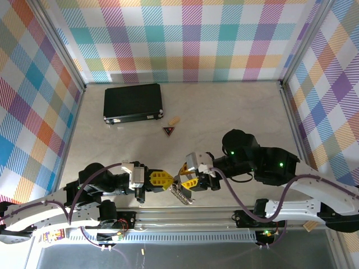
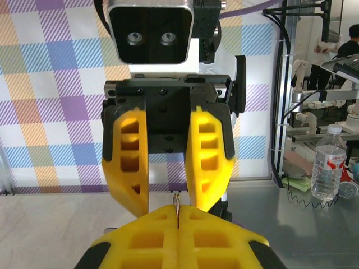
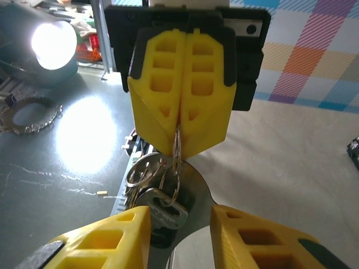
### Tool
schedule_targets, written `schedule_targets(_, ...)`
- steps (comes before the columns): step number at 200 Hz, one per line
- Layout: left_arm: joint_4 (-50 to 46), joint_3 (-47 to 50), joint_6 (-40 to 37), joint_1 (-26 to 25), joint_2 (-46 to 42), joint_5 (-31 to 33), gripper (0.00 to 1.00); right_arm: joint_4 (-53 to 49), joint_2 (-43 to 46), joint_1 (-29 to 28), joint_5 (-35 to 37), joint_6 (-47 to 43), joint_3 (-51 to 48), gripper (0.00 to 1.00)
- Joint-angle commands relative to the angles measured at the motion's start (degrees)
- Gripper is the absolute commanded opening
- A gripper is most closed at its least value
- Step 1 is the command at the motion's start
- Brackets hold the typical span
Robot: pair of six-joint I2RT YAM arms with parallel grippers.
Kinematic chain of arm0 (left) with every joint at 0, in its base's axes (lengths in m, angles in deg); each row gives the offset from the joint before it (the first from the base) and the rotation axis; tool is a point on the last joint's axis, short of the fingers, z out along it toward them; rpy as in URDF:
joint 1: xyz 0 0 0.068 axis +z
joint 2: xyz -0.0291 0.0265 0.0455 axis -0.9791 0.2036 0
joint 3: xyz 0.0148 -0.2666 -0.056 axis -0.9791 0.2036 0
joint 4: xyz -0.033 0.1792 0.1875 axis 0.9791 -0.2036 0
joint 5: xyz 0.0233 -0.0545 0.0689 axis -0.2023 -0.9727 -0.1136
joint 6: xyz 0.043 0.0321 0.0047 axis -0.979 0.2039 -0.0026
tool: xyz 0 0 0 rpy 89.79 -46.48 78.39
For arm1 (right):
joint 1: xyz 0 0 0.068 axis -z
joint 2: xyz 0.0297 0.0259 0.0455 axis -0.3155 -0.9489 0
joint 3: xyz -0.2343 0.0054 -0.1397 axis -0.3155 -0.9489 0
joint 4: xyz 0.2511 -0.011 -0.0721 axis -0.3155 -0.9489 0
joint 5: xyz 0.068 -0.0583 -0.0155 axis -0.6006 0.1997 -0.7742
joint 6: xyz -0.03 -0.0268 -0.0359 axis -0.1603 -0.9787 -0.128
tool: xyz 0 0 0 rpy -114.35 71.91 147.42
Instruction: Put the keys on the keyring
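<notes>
in the top view the black case (image 1: 133,102) lies on the table (image 1: 241,112) toward 11 o'clock, well behind the arms. the triangular trinket (image 1: 168,130) lies at 4 o'clock from the case, with the tan piece (image 1: 175,120) just beside it at 1 o'clock. at the table's near edge, 6 o'clock, the left gripper (image 1: 170,180) faces the right gripper (image 1: 184,176) from its 9 o'clock side, tips nearly touching. the keyring (image 3: 177,151) sits between the left gripper's fingers, and the keys (image 3: 160,204) hang from it at 5 o'clock, just off the tips of the right gripper's spread fingers.
</notes>
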State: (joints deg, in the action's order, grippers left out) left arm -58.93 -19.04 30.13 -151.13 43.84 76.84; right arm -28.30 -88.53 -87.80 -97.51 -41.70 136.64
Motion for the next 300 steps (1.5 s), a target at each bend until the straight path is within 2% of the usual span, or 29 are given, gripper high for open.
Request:
schedule_targets(1,4.1,0.7,0.8,0.1,-1.0,-0.5,0.00,5.9,1.3,-0.1,-1.9,2.4,-1.9,0.34)
schedule_targets(48,4.5,0.5,0.9,0.2,-0.9,-0.7,0.00,12.0,1.6,-0.2,-3.8,5.5,-4.6,0.35)
schedule_targets(75,4.8,0.8,1.0,0.2,-0.9,-0.8,0.00,13.0,0.9,-0.2,-4.5,6.2,-4.8,0.40)
schedule_targets(115,5.5,1.0,1.1,0.2,-0.7,-0.9,0.00,13.9,0.8,-0.2,-4.7,6.7,-5.2,0.38)
schedule_targets(239,6.9,2.3,1.4,0.2,-0.8,-0.6,0.00,15.7,0.1,-0.2,-5.2,7.2,-6.6,0.16)
schedule_targets(276,6.6,2.1,1.3,0.2,-0.8,-0.4,0.00,15.1,0.1,-0.2,-4.6,6.8,-6.5,0.00)
schedule_targets(300,3.7,1.1,0.6,0.1,-0.9,2.4,0.00,12.3,0.1,-0.2,-2.7,5.3,-5.1,0.00)
